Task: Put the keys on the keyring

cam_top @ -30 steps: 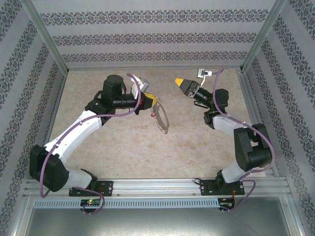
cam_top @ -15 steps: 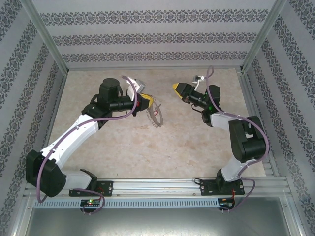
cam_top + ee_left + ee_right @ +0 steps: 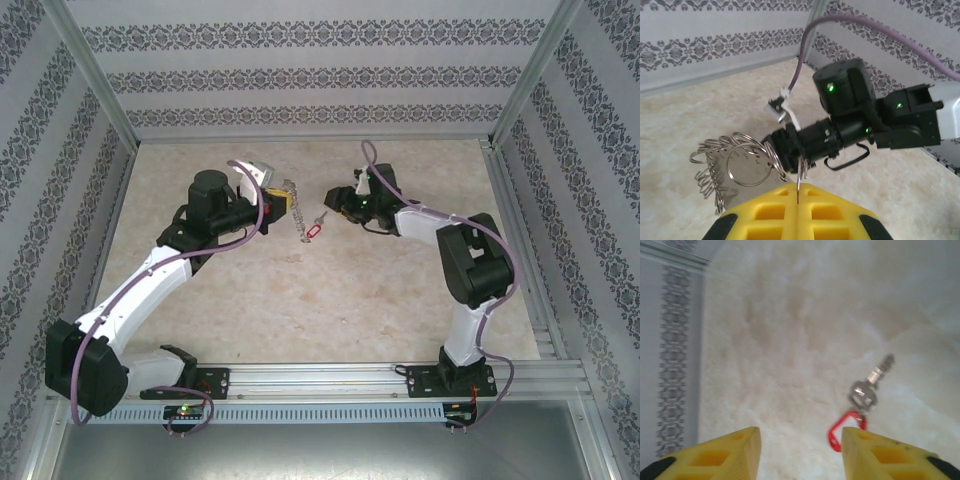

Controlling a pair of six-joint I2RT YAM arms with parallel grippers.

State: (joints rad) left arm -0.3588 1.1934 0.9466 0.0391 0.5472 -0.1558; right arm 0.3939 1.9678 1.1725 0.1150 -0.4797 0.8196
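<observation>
The key (image 3: 861, 402), silvery with a red tag at its head, is seen lying on the bench (image 3: 790, 315), just ahead of the right hand (image 3: 800, 442) and close beside one of its fingers (image 3: 890, 452). The fingers of that hand are held apart and nothing is gripped between them, so the key is recorded as not yet picked up.

The keyring (image 3: 735, 165), a loop crowded with small silvery rings, is carried by the left hand (image 3: 797, 189). The fingers of that hand are pressed together on a thin wire of the loop, and the rest appears to hang clear of the bench.

In the overhead view the two hands are found facing each other near the middle of the bench, with the key just beside the lower end of the loop. Whether key and loop touch cannot be told there.

The task is judged to be at an early stage. The loop is secured and presented, but the key is neither grasped nor threaded. Gripping the key, bringing it to the wire and working it onto the loop are all left to be done.
</observation>
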